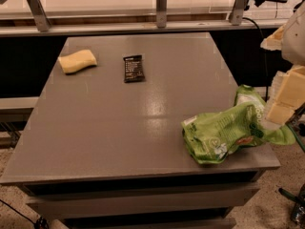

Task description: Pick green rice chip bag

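Grey glossy worktop (119, 128). Pale yellow sponge-like block (77, 61) lies far left. Small black wrapped bar (134, 68) lies flat to its right, not touching it. Drawer fronts (143, 199) sit under the worktop. Metal brackets (161, 6) stand behind. Speckled floor (267, 209).

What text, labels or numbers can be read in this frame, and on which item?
On the green rice chip bag: white label patches and print, too blurred to read.
On the black wrapped bar: white lettering, too small to read.
No text is readable anywhere; the gripper sits at the bag's right end.
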